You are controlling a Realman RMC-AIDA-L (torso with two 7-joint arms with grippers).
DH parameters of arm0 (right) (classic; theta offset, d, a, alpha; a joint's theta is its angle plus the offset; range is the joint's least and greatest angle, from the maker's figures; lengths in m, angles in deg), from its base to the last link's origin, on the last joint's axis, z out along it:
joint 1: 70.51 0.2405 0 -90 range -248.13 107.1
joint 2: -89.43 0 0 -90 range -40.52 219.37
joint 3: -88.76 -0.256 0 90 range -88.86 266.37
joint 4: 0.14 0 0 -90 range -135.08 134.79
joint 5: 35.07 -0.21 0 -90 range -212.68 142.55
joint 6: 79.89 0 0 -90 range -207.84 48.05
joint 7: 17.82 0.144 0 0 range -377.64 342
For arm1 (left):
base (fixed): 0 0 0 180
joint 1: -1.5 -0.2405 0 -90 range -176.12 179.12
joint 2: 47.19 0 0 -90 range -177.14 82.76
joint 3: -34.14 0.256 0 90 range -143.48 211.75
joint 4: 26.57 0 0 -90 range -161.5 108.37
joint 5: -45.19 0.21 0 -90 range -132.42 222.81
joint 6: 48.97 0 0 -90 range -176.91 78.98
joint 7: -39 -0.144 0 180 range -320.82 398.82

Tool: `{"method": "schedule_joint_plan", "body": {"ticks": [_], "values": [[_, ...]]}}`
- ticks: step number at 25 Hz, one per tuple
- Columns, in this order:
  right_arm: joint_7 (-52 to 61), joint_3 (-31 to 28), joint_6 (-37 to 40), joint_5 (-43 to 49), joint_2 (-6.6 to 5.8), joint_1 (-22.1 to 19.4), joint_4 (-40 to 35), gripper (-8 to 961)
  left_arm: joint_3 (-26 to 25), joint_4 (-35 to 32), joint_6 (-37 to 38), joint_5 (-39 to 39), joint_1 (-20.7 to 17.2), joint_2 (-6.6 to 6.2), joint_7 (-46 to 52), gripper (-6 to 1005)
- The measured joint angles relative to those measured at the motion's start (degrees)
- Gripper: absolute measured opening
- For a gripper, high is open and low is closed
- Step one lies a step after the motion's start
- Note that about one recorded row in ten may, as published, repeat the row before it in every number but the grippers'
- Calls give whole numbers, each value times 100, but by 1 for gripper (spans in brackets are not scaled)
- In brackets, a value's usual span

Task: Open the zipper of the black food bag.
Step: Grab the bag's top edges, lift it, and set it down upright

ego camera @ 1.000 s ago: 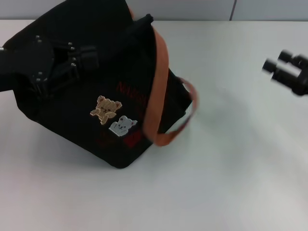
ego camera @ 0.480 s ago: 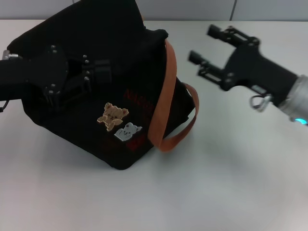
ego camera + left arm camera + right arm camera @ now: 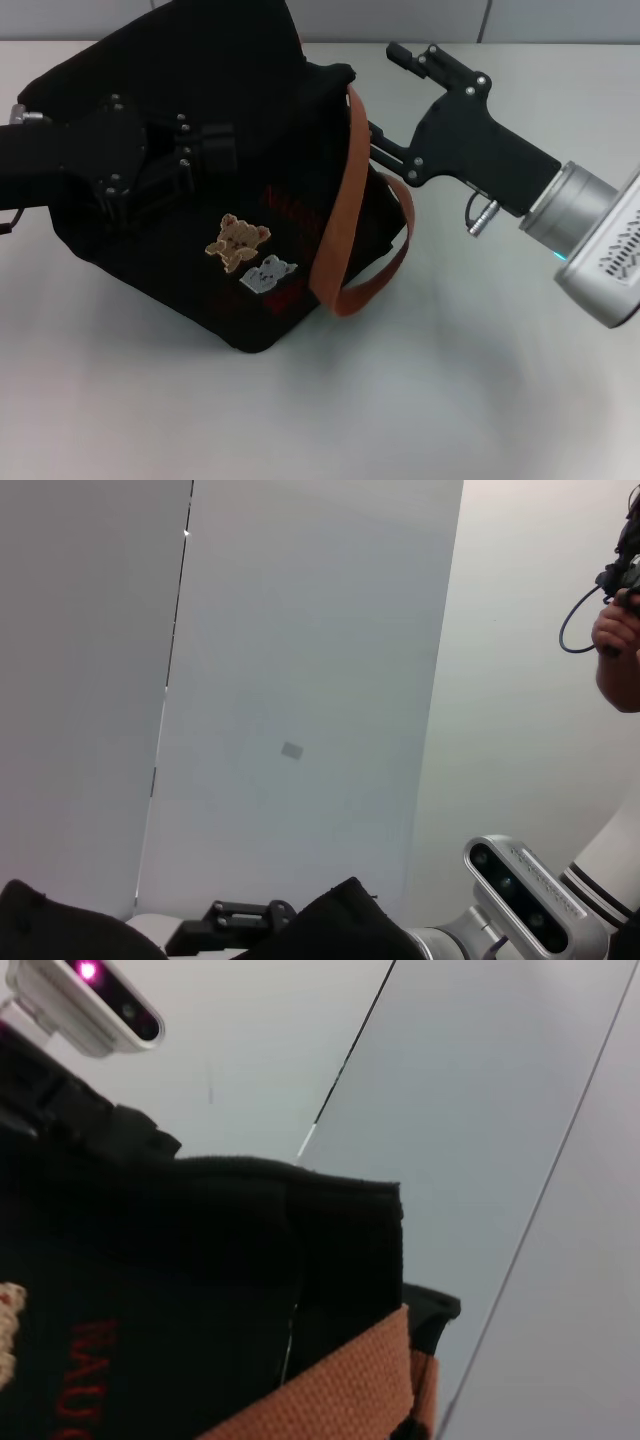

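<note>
Arriving at black food bag (image 3: pixel 200 190) corner: right gripper (image 3: pixel 385 95), fingers spread; left gripper (image 3: pixel 195 150) pinning fabric (grip unclear); zipper unseen.

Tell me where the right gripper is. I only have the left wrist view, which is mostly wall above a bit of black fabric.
Observer: In the head view the right gripper is open beside the upper right corner of the black food bag, close to its orange strap handle.
Operator: And the left gripper?
Observer: The left gripper lies against the bag's left side, above the tan bear patch.
Operator: Can you see the zipper pull?
Observer: No. I cannot make out a pull tab in any view. The right wrist view shows only the bag's top corner and strap.
</note>
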Motion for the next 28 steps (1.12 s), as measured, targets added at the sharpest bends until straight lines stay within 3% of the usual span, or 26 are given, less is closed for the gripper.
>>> {"method": "schedule_joint_plan", "body": {"ticks": [7,21,28], "values": [[-701,-33,-518,34,2,266,285,686,-1,12,-2,-1,-2,18,-3,51],[-1213,-74,-602,29,2,508,619,685,0,11,-18,8,-1,44,-33,51],[-1512,-582,-607,42,1,583,701,686,0,-14,-24,21,11,54,-42,52]]}}
